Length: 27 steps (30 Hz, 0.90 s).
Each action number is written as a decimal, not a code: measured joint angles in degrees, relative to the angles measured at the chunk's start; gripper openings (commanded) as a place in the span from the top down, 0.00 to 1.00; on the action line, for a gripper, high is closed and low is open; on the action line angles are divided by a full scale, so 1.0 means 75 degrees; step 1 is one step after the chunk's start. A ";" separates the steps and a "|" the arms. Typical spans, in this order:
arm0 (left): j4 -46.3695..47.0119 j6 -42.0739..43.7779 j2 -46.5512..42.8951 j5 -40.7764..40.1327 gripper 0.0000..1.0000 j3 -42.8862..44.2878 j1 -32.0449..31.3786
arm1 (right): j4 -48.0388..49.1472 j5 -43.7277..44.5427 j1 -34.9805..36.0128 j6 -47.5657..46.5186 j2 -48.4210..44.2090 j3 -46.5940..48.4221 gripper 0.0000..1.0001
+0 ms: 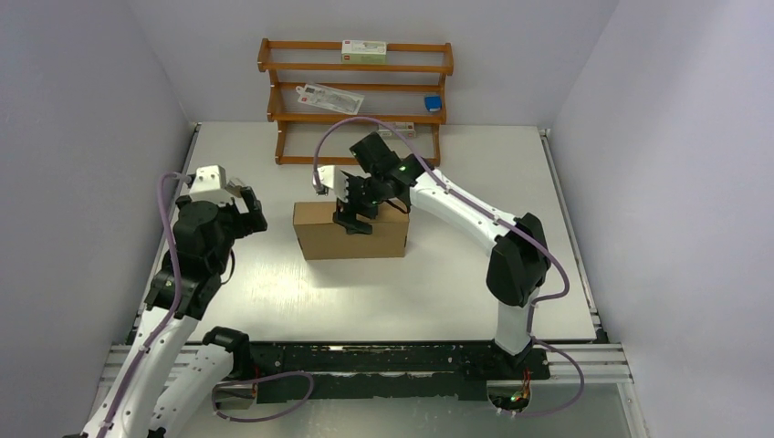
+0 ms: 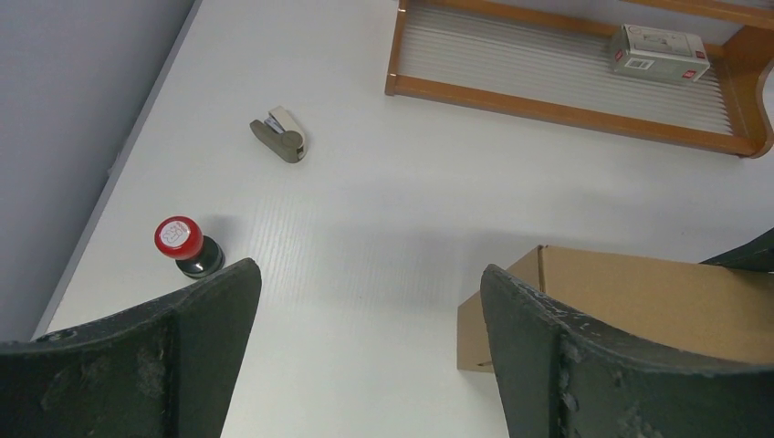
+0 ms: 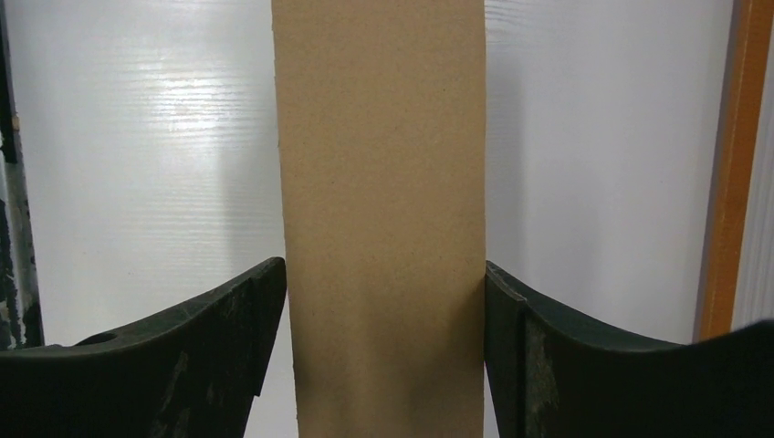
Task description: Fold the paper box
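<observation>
The plain brown cardboard paper box (image 1: 351,235) stands in the middle of the smooth, shiny white counter (image 1: 438,283), with its long side going left to right. The right tool (image 1: 354,222) sits right on top of it, and its two black fingers (image 3: 183,347) hug the flat, stiff, thin top on both sides, so it looks like a hold. The left tool (image 1: 246,205) is wide open and empty. It is off to the box's left and not touching, so the right arm is nearer.
</observation>
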 measured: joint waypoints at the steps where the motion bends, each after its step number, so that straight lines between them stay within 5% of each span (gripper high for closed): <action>1: 0.0000 0.0000 -0.0020 0.0000 0.06 0.0000 0.0000 | -0.0041 0.0108 0.0050 -0.0052 0.0000 0.0029 0.29; 7: -0.0003 0.0000 -0.0146 -0.0015 0.06 0.0000 0.0000 | -0.0082 0.0787 0.0519 -0.0300 -0.0152 0.0050 0.57; 17: -0.0003 -0.0006 -0.0382 -0.0181 0.06 0.0000 -0.0006 | 0.0644 0.2221 0.1358 -0.0627 -0.1428 -0.0941 0.60; 27: -0.0009 -0.0009 -0.0565 -0.0434 0.06 0.0000 -0.0015 | 0.4258 0.4733 0.2553 -0.1512 -0.2742 -0.4701 0.59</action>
